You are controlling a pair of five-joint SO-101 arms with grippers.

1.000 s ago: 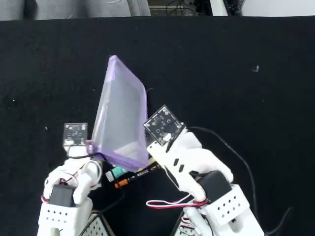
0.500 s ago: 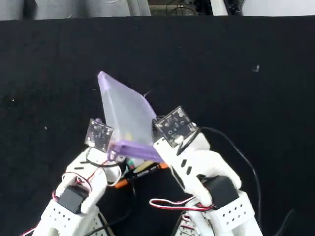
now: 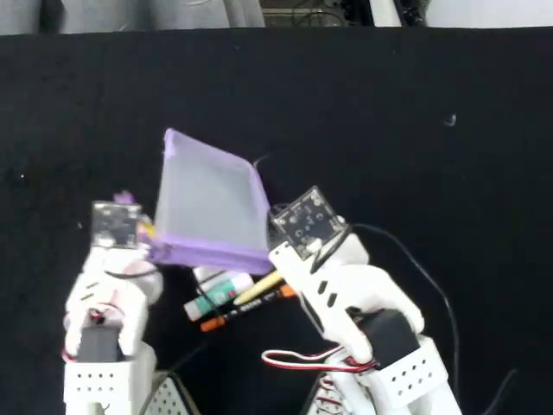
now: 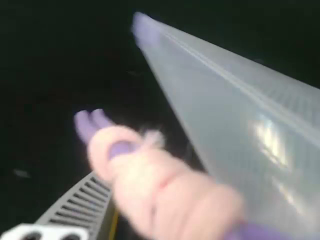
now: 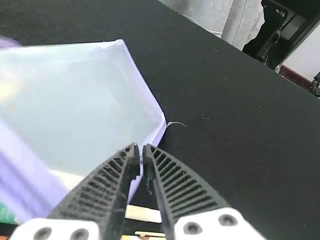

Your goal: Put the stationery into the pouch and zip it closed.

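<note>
A translucent purple pouch (image 3: 207, 203) is held tilted above the black table (image 3: 432, 156). My right gripper (image 5: 141, 151) is shut on the pouch's (image 5: 75, 120) near edge by one corner, and it meets the pouch's lower right corner (image 3: 264, 255) in the high view. My left gripper (image 3: 149, 245) is at the pouch's lower left corner, shut on it; a blurred pale pink tag (image 4: 150, 185) sits there beside the pouch (image 4: 240, 110). Below the pouch lie a white marker (image 3: 220, 290), a yellow pencil (image 3: 259, 287) and an orange pen (image 3: 246, 309).
Red and white cables (image 3: 298, 356) loop near the right arm's base. The table's far edge meets grey curtains (image 3: 173, 13). Open black table surface stretches to the right and behind the pouch.
The left arm has swung left, drawing the pouch's lower left corner with it. The pouch has turned flatter and the stationery beneath it now shows more. The right arm has hardly moved.
</note>
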